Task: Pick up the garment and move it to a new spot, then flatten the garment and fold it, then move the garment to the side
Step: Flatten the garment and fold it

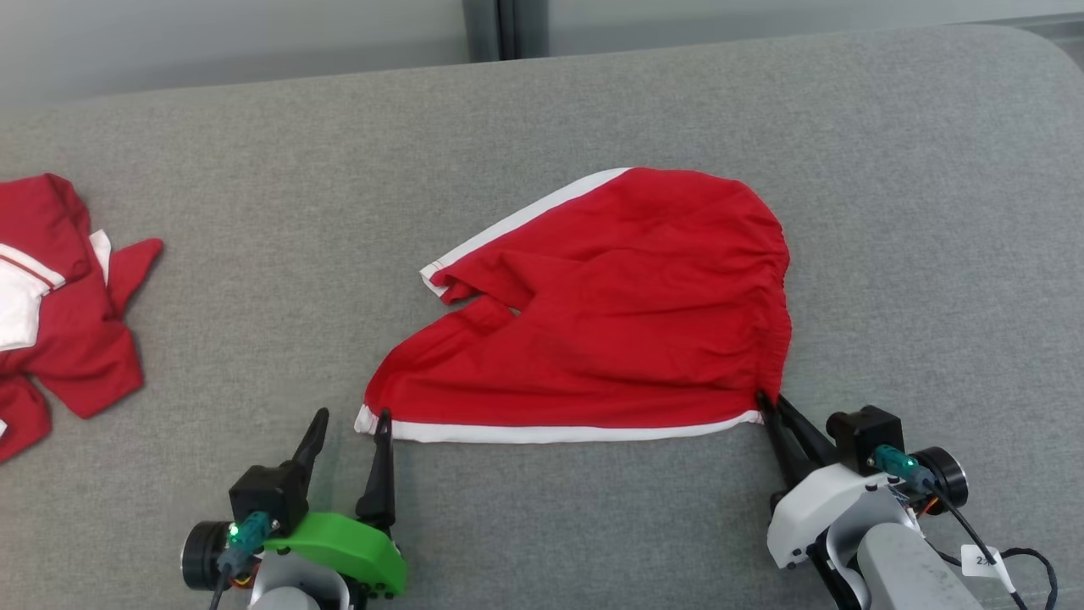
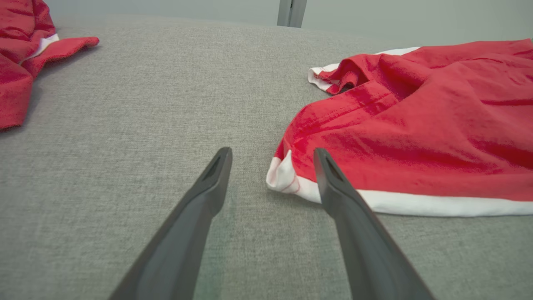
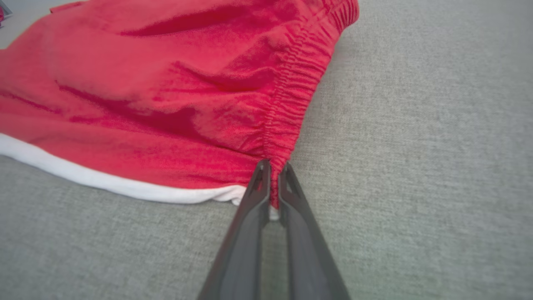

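Red shorts with white trim (image 1: 593,322) lie spread on the grey woven cushion (image 1: 593,102), flattening in hand. Right gripper (image 3: 272,166) pinches the elastic waistband corner (image 3: 283,137) tight; left gripper (image 2: 271,151) holds its fingers apart around the hem corner (image 2: 283,175). Next, I'd say, it closes there and both pull taut.

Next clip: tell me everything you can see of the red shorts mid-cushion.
The red shorts are thin, wrinkled cloth with a white stripe down each side and a gathered elastic waistband toward the robot's right. They lie mostly flat on the grey cushion, legs pointing left, the far leg's hem curled over. The right gripper is shut on the waistband's near corner. The open left gripper brackets the near leg's hem corner; whether it touches cannot be told.
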Controlling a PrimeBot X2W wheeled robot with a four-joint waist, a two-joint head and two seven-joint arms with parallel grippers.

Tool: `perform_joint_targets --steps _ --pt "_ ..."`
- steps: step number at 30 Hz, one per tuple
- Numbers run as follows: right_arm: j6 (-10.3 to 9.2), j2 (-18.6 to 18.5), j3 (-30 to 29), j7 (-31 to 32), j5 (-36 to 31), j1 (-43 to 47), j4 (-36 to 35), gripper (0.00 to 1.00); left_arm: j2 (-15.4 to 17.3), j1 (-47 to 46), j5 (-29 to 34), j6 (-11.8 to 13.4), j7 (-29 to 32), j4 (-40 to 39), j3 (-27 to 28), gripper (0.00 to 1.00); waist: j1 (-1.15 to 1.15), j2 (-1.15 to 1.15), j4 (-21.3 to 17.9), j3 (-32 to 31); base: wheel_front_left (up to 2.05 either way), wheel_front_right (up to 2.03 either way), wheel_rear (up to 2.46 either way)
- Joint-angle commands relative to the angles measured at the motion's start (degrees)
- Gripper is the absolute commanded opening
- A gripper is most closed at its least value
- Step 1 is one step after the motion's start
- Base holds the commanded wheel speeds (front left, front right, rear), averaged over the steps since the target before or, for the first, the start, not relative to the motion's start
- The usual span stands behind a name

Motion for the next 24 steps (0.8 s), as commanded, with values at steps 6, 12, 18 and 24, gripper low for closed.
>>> perform_joint_targets --steps 6,12,18,24 --pt "-0.51 -0.7 -0.36 0.37 -0.2 0.46 -0.53 0.0 0.18 -2.35 -1.46 -0.14 0.03 2.36 -1.67 0.62 0.0 0.0 -1.66 1.26 0.0 0.0 0.0" --pt "-0.47 -0.68 -0.46 0.35 0.62 0.46 -1.38 0.0 0.18 -1.85 -2.63 -0.14 0.03 4.79 -2.73 0.0 0.0 0.0 -1.79 0.81 0.0 0.0 0.0" --pt "-0.34 -0.5 -1.45 0.21 3.18 0.2 -7.97 0.0 0.86 -1.16 -5.48 -0.15 0.02 1.78 -4.18 0.0 0.0 0.0 -0.76 -1.75 0.0 0.0 0.0" --pt "-0.34 -2.17 -1.16 0.2 6.54 -2.18 -19.35 0.0 2.85 -5.37 -8.96 -0.15 0.01 -6.72 -5.41 0.0 0.0 0.0 -0.26 -6.3 0.0 0.0 0.0"
